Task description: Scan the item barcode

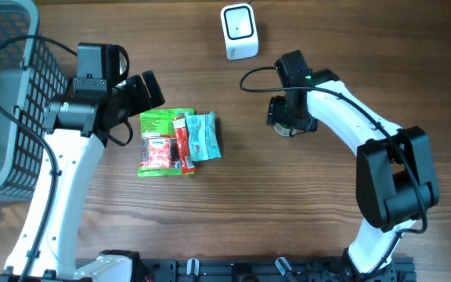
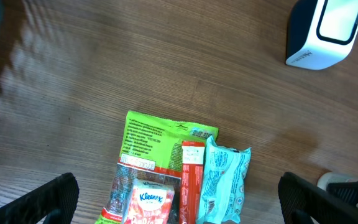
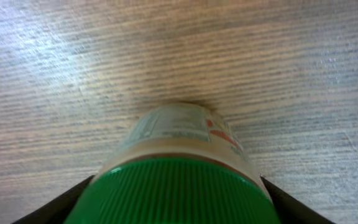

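Two arms (image 1: 61, 180) from above, left gripper (image 1: 143, 90) wide open beside snack packets (image 1: 177, 141), right gripper (image 1: 290, 124) below the white scanner (image 1: 239, 31), left wrist view, tissue pack (image 2: 151, 200) says Kleenex, right wrist view, jar (image 3: 176, 186) with green lid between the fingers (image 3: 55, 208), cannot tell if squeezed, label blurry

Jar (image 3: 178, 130): upright on the table (image 3: 55, 68), right of centre. Green ribbed lid (image 3: 176, 190) on. Pale label with small print and a red mark; print too blurred to read, no barcode made out.

Scanner (image 1: 239, 31): white box with dark sides, light window facing up. Stands at the far edge, well apart from the jar.

Packets, flat, left of the jar, touching one another: green pouch (image 1: 161, 121), red stick (image 1: 181, 141), pale blue pack (image 1: 203, 137), Kleenex pack (image 2: 148, 199) overlapping the pouch.
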Controlling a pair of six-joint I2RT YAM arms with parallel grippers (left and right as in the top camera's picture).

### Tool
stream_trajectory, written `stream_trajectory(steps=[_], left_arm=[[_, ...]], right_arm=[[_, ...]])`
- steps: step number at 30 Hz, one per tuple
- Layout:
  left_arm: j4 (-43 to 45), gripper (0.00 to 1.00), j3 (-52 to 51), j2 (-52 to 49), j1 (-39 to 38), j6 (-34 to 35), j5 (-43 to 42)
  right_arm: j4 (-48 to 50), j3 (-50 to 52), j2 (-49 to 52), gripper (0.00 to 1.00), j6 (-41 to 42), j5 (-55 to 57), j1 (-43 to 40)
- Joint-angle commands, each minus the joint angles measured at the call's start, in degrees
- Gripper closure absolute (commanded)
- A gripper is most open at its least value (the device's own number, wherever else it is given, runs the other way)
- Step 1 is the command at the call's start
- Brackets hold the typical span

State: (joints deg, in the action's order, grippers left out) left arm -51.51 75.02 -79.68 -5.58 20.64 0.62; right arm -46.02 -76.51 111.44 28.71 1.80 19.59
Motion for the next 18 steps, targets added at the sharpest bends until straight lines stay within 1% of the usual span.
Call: stream_trajectory(steps=[1,9,18], left_arm=[[-0.1,0.00,0.5,0.3,0.3,-0.7,0.7],[0.0,0.00,0.5,0.3,0.3,-0.7,0.7],[0.0,0.00,0.5,0.3,0.3,-0.7,0.8]], right_arm=[[0.4,0.1,-0.3,0.21,1.3,-0.5,-0.1],[0.4,0.1,-0.1,0.21,1.4,-0.5,0.0],[0.4,0.1,2.5,0.21,1.4,-0.5,0.1]])
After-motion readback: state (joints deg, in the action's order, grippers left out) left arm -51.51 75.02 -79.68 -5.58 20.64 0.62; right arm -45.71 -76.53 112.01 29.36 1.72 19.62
